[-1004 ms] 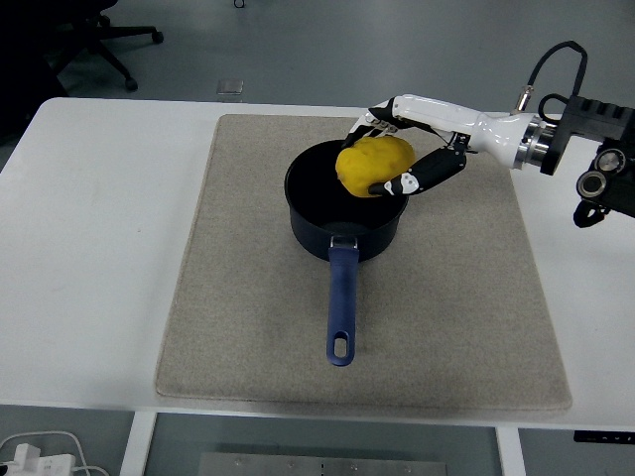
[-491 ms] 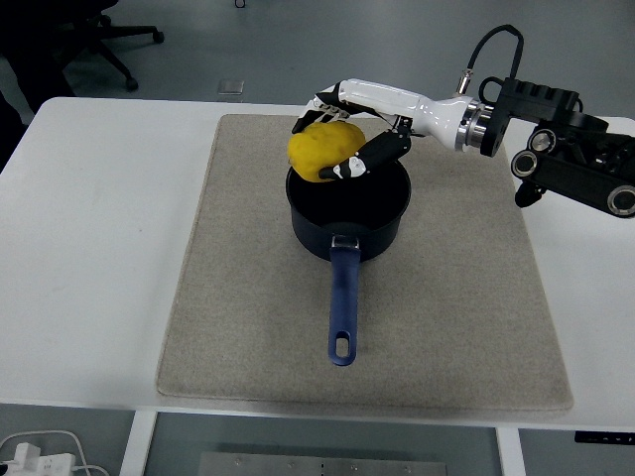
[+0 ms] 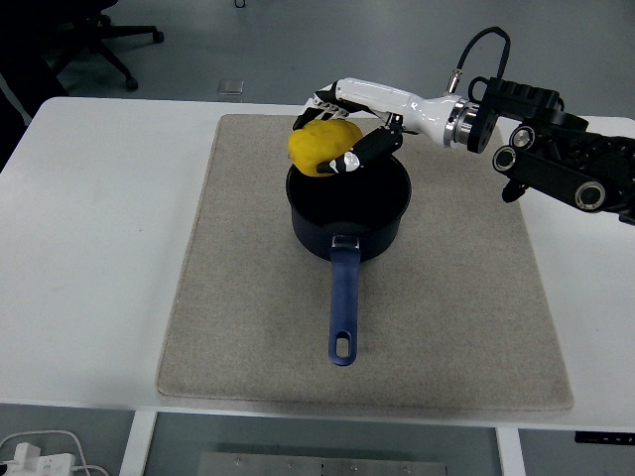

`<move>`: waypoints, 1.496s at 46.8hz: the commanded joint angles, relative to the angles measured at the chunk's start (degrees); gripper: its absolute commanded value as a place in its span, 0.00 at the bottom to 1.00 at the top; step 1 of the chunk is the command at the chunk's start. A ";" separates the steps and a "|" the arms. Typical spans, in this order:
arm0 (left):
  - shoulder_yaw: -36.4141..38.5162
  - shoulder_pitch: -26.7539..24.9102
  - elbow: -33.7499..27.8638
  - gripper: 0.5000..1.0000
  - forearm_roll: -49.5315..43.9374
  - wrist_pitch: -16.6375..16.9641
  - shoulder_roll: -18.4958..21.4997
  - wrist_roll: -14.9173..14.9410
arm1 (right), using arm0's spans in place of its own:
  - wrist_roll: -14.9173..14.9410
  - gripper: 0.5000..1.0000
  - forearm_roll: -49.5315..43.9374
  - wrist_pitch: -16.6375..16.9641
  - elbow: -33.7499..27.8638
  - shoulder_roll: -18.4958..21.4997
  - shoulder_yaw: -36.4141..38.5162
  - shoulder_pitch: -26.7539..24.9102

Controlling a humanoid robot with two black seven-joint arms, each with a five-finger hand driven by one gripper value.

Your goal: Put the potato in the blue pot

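A yellow potato is held in my right hand, whose fingers curl around it from behind and the right. It hangs over the far left rim of the dark blue pot. The pot stands in the middle of a beige mat, its blue handle pointing toward the table's near edge. Nothing shows inside the pot. My right arm reaches in from the right edge. No left arm shows.
The mat lies on a white table. An office chair base stands on the floor beyond the table's far left corner. A white cable and plug show at the bottom left.
My right hand has carried the potato leftward across the pot, from its right rim to above its far left rim. The arm has reached further in. The pot has not moved.
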 commanded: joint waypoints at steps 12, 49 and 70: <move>-0.01 -0.01 0.00 0.99 0.00 0.00 0.00 0.00 | 0.14 0.00 -0.24 0.15 -4.67 4.53 0.09 -2.74; -0.01 0.08 0.00 0.99 0.00 0.00 0.00 0.00 | 2.87 0.25 0.20 3.22 -9.94 4.54 0.35 -4.68; -0.01 -0.01 0.00 0.99 0.00 0.00 0.00 0.00 | 2.87 0.83 0.38 3.22 -9.86 3.74 1.14 -5.12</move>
